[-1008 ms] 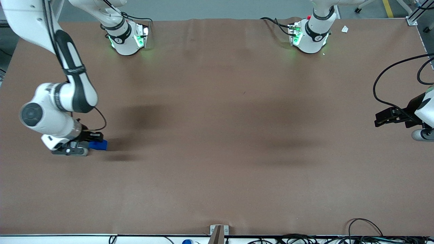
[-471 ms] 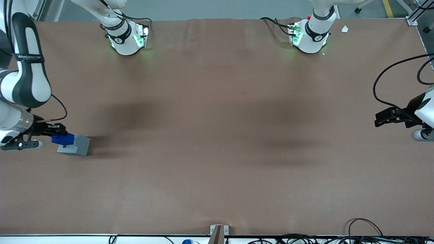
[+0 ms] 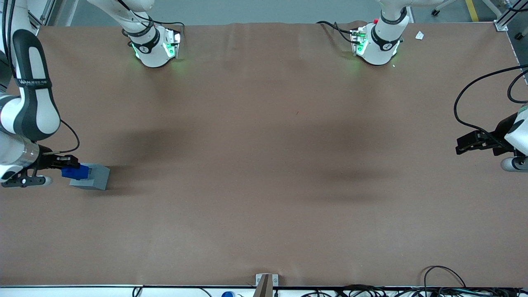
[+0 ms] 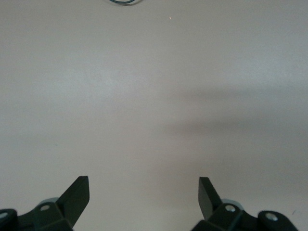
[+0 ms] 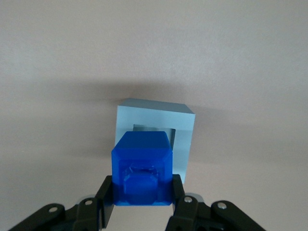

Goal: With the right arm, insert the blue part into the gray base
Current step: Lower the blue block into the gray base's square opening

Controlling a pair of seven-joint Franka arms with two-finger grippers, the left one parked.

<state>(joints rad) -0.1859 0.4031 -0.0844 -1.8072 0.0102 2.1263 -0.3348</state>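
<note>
The gray base [image 3: 94,176] sits on the brown table at the working arm's end; its square recess shows in the right wrist view [image 5: 159,130]. My right gripper [image 3: 70,170] is shut on the blue part [image 3: 75,172] and holds it just above the base, over the edge of the base toward the arm. In the right wrist view the blue part [image 5: 142,168] sits between the black fingers [image 5: 107,195], stub facing the camera, and covers part of the recess. My right arm [image 3: 31,103] reaches in from the table's end.
The brown table [image 3: 264,165] spreads wide toward the parked arm's end. Two arm bases [image 3: 154,45] with green lights stand along the edge farthest from the front camera. Cables [image 3: 445,284] lie along the nearest edge.
One second ago the gripper held the blue part farther toward the table's middle, with the arm over the base. It swung back toward the table's end and is now slightly higher over the base.
</note>
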